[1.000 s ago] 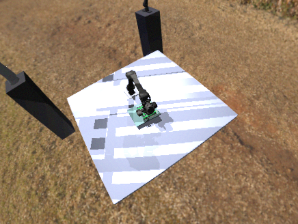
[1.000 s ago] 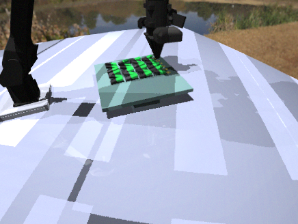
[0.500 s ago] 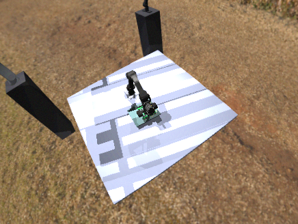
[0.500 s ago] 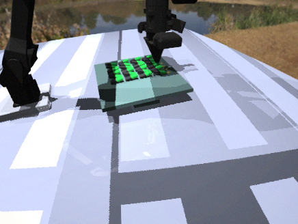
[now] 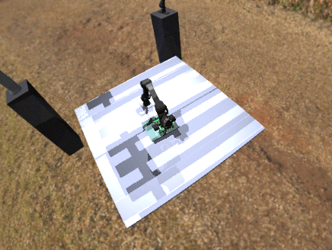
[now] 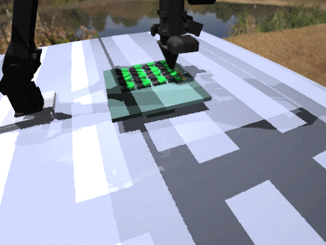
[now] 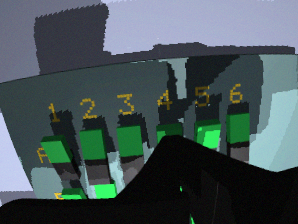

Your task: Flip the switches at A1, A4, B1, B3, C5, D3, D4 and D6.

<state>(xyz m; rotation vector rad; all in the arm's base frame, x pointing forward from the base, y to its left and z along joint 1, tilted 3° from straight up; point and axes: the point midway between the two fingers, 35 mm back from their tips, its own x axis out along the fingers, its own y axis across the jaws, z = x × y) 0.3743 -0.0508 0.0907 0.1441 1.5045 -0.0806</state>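
The teal panel (image 5: 152,133) (image 6: 179,94) (image 7: 276,135) carries rows of green-and-black rocker switches. In the wrist view switches A1 (image 7: 57,150), A2 (image 7: 93,145), A3 (image 7: 130,141), A5 (image 7: 208,135) and A6 (image 7: 238,128) show green far ends. Switch A4 (image 7: 169,132) is partly covered by the gripper. Parts of B1 (image 7: 74,193) and B2 (image 7: 105,190) show below row A. My gripper (image 6: 172,67) (image 7: 170,143) is shut and empty, with its tip low over the far part of the switches, around A4. Contact cannot be told. The other rows are hidden in the wrist view.
The arm's base plate (image 6: 49,110) stands beside the panel. Two dark pillars (image 5: 46,118) (image 5: 166,35) stand by the table (image 5: 225,126). Striped shadows cross the table and panel.
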